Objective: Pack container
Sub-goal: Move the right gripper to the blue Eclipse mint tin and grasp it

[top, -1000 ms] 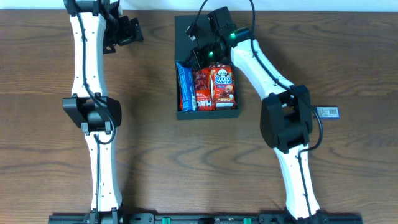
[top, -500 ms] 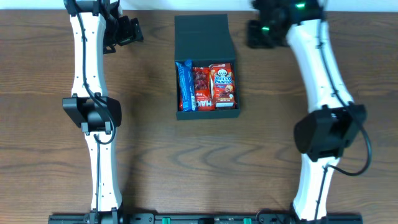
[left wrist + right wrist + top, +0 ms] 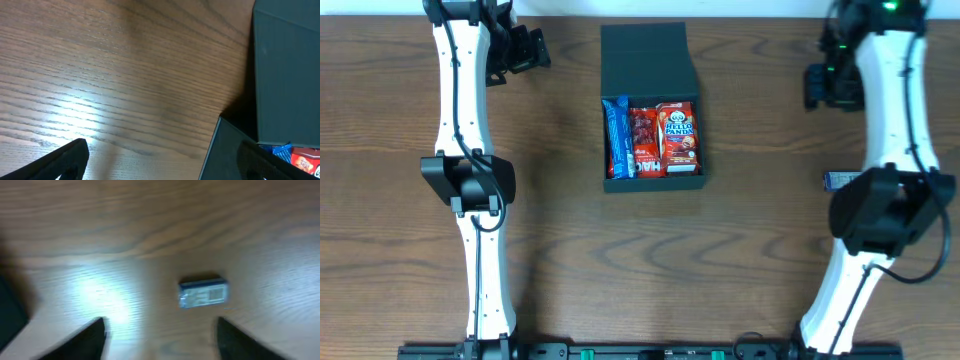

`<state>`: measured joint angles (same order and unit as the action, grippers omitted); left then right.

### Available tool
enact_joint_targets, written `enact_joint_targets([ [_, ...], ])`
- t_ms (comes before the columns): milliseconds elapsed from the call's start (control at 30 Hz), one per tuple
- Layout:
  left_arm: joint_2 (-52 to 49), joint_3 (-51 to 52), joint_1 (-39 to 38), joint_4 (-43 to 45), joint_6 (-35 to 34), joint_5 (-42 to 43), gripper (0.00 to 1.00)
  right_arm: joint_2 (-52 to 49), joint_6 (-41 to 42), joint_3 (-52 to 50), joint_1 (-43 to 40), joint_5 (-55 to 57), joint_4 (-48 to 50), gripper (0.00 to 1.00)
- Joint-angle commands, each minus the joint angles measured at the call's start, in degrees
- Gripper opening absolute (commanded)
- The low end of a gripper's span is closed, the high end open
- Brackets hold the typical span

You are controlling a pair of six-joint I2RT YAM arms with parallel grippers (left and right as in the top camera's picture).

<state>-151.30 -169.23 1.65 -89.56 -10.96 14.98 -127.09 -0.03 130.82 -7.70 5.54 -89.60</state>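
The right gripper (image 3: pixel 160 325), jaws spread and empty, hangs right of the dark greenish-black cardboard box (image 3: pixel 645 60) at far middle. The small blue rectangular packet (image 3: pixel 202 292) lies on its near side, long axis left-right.

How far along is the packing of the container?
Done: three snack packets lie in the container. In hand: nothing; the right end effector is open, near a small blue packet on the table. Left: probably that packet, then closing the open lid.
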Motion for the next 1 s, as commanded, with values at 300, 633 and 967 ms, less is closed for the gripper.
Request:
enact_joint_targets([
  [300,0.59,-1.18,0.02,2.64,-0.66,-0.57,0.95,22.60,-8.63,-46.49,-16.15,-7.48,28.24,0.99],
  [633,0.59,-1.18,-0.33,2.80,-0.66,-0.55,0.95,21.97,-18.64,-56.87,-13.77,-5.75,44.72,0.99],
  [967,0.59,-1.18,-0.87,2.64,-0.87,-0.55,0.96,18.36,-20.11,-58.25,-13.79,-5.79,50.40,0.99],
])
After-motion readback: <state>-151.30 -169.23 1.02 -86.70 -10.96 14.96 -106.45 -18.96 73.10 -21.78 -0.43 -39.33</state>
